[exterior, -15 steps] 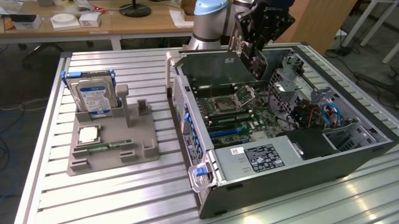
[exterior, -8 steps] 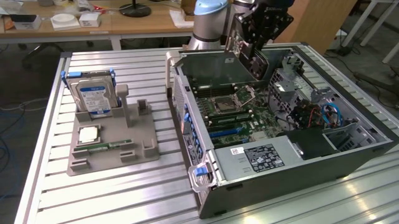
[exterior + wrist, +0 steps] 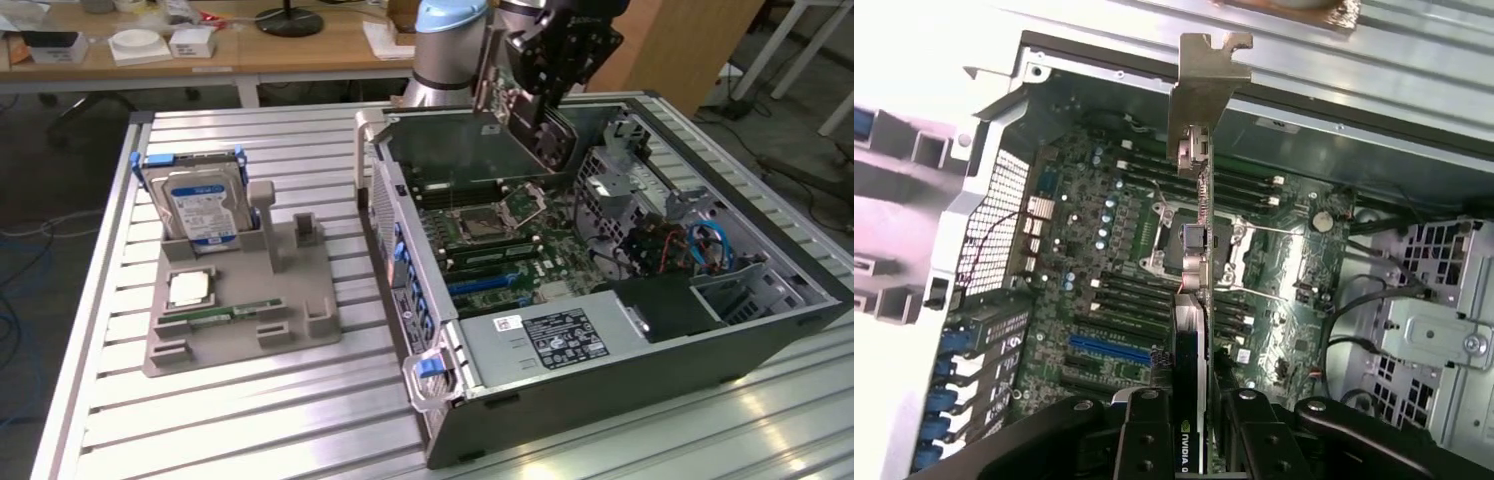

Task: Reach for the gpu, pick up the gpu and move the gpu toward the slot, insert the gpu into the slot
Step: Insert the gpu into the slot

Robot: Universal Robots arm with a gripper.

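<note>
Since the card likely must enter edge-first, the gripper (image 3: 1194,445) is clamped on the gpu (image 3: 1201,230), holding it on edge above the motherboard (image 3: 1299,265). The blue slot (image 3: 1109,350) lies below it, apart and empty.

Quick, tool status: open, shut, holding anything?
Tool: shut on the gpu, held edge-on above the motherboard.

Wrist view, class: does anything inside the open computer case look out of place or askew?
Only the thin dark circuit card with a silver metal bracket: the black claw grips it above the green motherboard, over the square processor socket, not seated. Nothing looks damaged.
</note>
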